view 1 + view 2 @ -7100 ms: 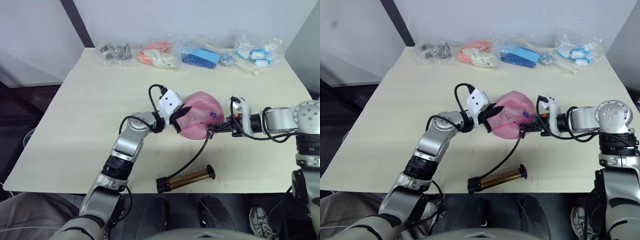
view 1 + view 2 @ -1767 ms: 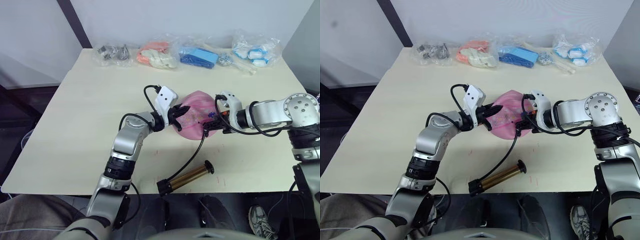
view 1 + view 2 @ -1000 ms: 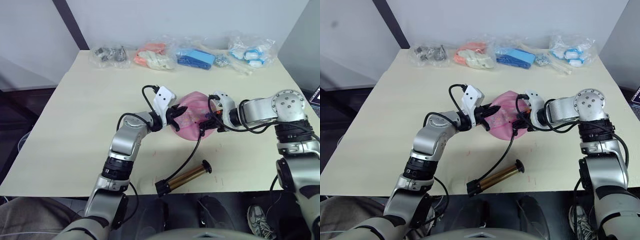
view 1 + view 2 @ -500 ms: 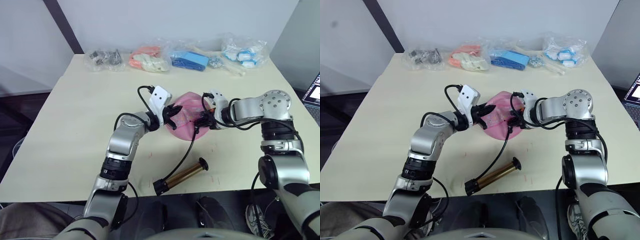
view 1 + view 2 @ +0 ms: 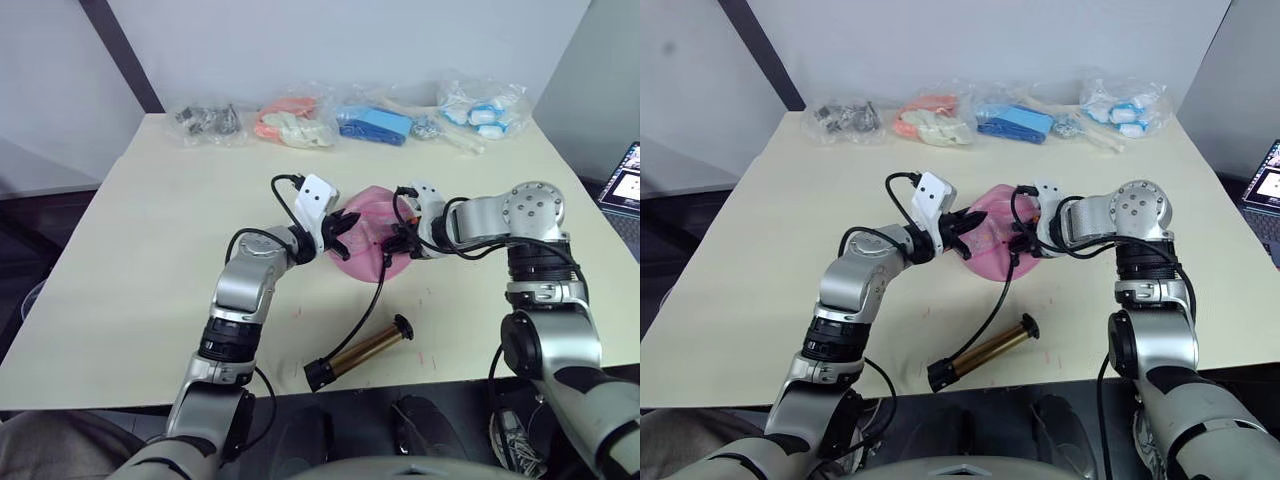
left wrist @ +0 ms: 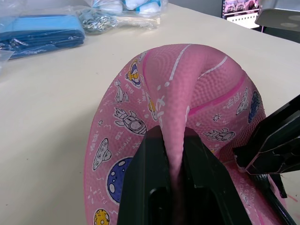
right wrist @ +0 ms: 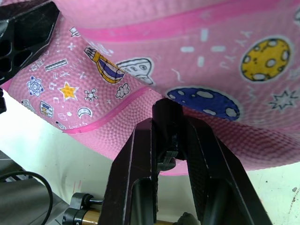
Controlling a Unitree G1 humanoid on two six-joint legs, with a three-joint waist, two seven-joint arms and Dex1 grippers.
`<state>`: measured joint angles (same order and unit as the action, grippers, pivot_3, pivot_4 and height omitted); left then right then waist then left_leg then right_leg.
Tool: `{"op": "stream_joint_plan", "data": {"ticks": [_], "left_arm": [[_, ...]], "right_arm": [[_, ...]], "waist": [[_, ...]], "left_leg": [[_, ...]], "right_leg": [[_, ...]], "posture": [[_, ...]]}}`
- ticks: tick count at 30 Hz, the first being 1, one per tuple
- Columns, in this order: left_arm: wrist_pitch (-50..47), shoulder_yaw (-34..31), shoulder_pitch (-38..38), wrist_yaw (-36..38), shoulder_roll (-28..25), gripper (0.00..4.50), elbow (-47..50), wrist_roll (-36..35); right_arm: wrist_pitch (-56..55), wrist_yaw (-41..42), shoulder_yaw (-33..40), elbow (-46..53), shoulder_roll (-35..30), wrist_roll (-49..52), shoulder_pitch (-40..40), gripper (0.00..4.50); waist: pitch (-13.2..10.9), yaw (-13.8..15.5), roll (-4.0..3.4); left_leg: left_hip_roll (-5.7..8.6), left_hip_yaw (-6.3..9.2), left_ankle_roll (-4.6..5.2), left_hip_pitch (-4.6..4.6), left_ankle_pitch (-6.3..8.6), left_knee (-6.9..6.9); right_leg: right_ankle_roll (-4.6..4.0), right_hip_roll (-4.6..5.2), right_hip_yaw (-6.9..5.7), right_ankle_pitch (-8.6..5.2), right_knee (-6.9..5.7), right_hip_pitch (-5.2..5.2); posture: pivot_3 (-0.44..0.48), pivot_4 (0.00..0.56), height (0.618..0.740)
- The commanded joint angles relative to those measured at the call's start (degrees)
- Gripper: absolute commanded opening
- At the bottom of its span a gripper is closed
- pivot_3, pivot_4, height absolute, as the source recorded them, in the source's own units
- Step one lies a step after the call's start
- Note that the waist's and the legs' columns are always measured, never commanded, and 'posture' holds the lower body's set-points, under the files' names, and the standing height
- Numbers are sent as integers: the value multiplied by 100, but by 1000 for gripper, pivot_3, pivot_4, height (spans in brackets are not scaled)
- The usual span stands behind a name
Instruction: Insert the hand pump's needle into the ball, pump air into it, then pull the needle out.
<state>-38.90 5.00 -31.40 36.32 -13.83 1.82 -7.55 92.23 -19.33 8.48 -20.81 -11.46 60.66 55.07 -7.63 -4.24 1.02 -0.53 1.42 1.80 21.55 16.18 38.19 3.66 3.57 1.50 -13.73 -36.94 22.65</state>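
The ball is pink, limp and partly collapsed, and lies mid-table. My left gripper is shut on a raised fold of the ball at its left side. Both black fingers squeeze the rubber between them. My right gripper comes in from the right, shut on the needle's black fitting. The fitting's tip presses against the ball's skin, and the metal pin itself is hidden there. The hand pump lies loose near the table's front edge. Its black hose runs up to the fitting.
Clear bags line the back of the table: metal parts, orange and white items, blue items, blue-white items. A laptop screen shows past the right edge. The table's front edge is close.
The camera has panned, shifting the whole picture. My right gripper has turned a little, keeping the fitting at the ball's lower right part. My left gripper keeps its pinch, and the pump has turned a little on the table.
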Motion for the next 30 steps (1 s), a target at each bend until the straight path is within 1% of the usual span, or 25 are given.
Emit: {"op": "stream_joint_plan", "data": {"ticks": [1, 7, 12, 16, 17, 24, 30], "left_arm": [[-325, 958, 280, 488, 349, 43, -52, -285], [-315, 963, 365, 519, 356, 43, -4, -256], [-304, 938, 392, 518, 351, 43, 2, -254], [-310, 914, 412, 512, 355, 43, 16, -252], [-312, 910, 419, 508, 354, 43, 27, -248], [-323, 892, 454, 523, 346, 43, 80, -211], [-337, 871, 480, 532, 336, 43, 128, -191]], "right_arm": [[27, 225, -173, -66, 589, -67, 363, 323], [27, 332, -133, -254, 767, -393, 453, 323], [27, 462, -194, -271, 927, -601, 406, 323], [27, 546, -251, -222, 1083, -712, 342, 323], [27, 563, -277, -215, 1109, -723, 318, 323], [27, 686, -335, -244, 1239, -825, 235, 323], [27, 831, -296, -363, 1365, -1111, 225, 323]], "waist": [[9, -5, 0], [47, -22, 4], [69, -28, 25], [74, -42, 23], [74, -43, 23], [75, -68, 23], [74, -86, 21]], "left_leg": [[-1, 1, 0, -2, 0, -2], [-9, 0, 0, -20, 0, -17], [-9, 4, -1, -100, 0, -81], [-16, 19, -1, -108, 0, -89], [-18, 29, -1, -126, 1, -103], [-21, 26, -2, -141, 1, -112], [-47, 20, -2, -173, 1, -140]], "right_leg": [[-2, -3, 2, 1, 1, 0], [-5, -19, 11, 2, 9, -7], [-26, -31, 27, -11, 32, -57], [-31, -48, 28, -14, 32, -58], [-35, -58, 33, -15, 32, -64], [-39, -60, 39, -18, 32, -70], [-27, -72, 50, -27, 45, -91]], "posture": [[0, 150, 736], [0, 150, 736], [0, 150, 736], [0, 150, 736], [0, 150, 736], [0, 150, 736], [0, 150, 736]]}}
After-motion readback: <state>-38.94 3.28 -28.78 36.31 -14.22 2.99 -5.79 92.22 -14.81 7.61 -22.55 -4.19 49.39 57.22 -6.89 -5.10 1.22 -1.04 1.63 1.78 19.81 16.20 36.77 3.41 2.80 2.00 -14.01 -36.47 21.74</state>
